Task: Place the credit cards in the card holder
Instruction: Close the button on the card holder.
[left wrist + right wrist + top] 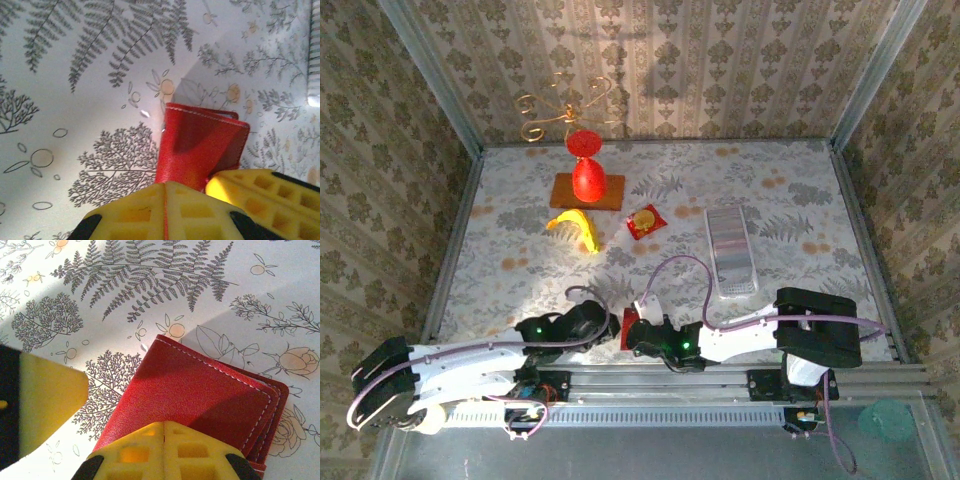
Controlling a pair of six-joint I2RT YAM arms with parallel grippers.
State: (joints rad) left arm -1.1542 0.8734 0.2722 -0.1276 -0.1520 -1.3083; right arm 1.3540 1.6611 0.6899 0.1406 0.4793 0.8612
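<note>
- Card holder [200, 400]: folded flat, grained red leather with white stitching, at the near edge of the table [500, 230].
- Left gripper [165, 210], right gripper [164, 440]: waffled yellow pads [200, 215] clenched together, tips at the card holder.

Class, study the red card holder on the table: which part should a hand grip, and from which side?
Pinch its near edge, coming low from the robot's side. The card holder is thin, flat and closed, so only its edges offer purchase; the left hand and right hand seem shut there.
</note>
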